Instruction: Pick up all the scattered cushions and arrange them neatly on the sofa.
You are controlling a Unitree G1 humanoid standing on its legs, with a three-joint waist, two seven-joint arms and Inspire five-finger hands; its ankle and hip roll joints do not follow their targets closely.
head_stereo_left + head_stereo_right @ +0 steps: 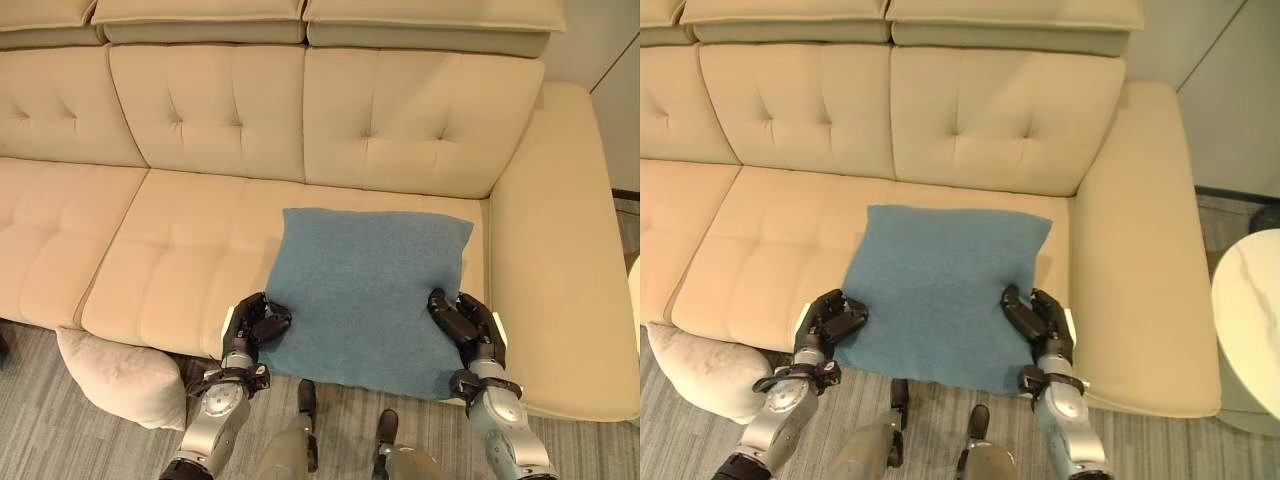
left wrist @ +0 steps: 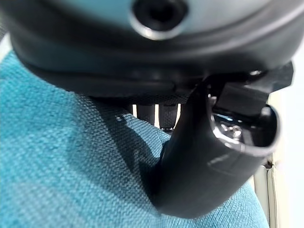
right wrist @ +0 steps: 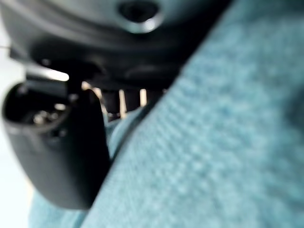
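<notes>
Blue cushion held just over the sofa seat, left hand and right hand pinching its left and right sides, beige cushion down on the floor; best set back evenly, square against the backrest.

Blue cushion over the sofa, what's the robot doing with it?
The robot holds the square blue fabric cushion by its two sides, left hand and right hand each pinching an edge. The cushion is held just above the seat of the cream tufted sofa, its front edge hanging over a little. A cream cushion lies on the grey floor, against the sofa's front.
</notes>
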